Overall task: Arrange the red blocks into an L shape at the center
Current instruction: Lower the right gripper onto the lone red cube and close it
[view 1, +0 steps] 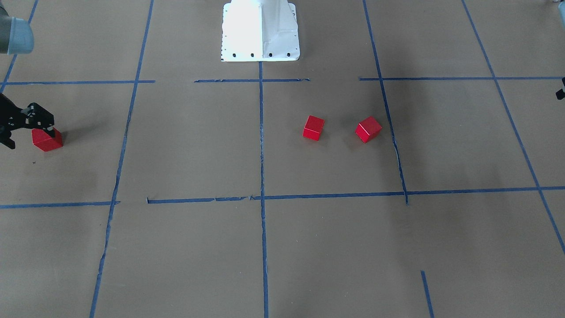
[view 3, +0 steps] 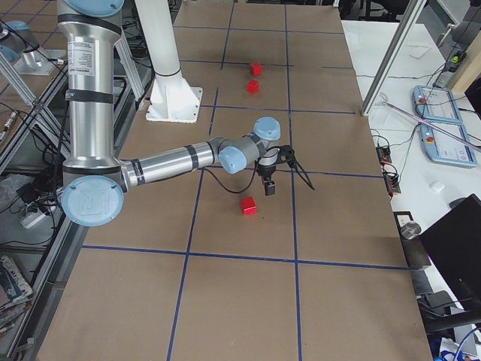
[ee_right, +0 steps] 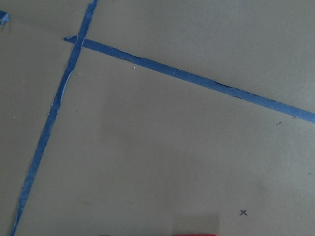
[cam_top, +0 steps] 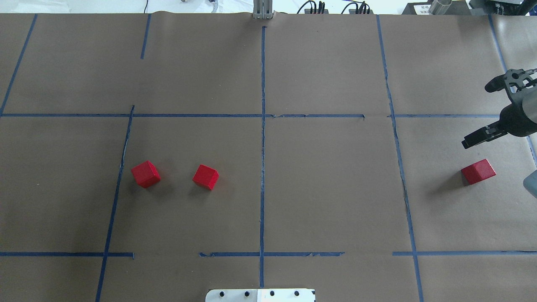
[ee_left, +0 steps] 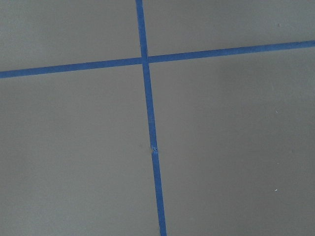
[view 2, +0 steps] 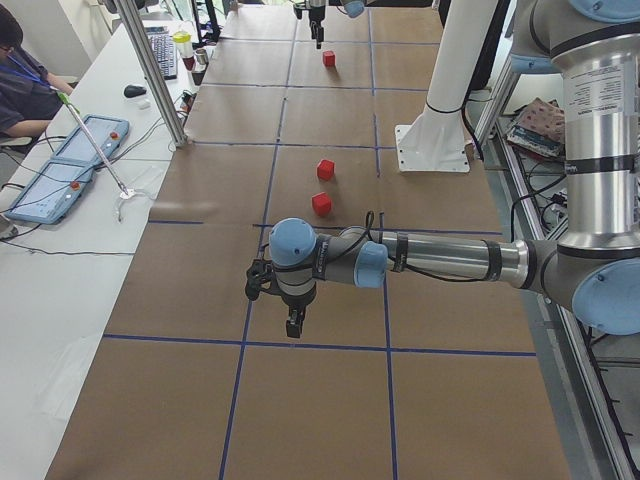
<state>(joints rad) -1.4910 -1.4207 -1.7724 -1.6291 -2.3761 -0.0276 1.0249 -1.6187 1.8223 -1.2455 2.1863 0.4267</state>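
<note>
Two red blocks [cam_top: 145, 174] [cam_top: 205, 176] lie apart on the brown paper, left of the centre line; the front view shows them too [view 1: 368, 129] [view 1: 313, 128]. A third red block [cam_top: 478, 171] [view 1: 47, 140] lies far right. My right gripper [cam_top: 479, 114] [view 1: 27, 134] is open and empty, just beyond that block. A sliver of the block [ee_right: 194, 235] shows at the right wrist view's bottom edge. My left gripper [view 2: 291, 318] hovers over the paper past the two blocks, away from them. I cannot tell whether it is open or shut.
Blue tape lines [cam_top: 263, 126] divide the paper into squares. The white post stands at the table's near middle. An operator's table with control boxes [view 2: 70, 170] runs along the far side.
</note>
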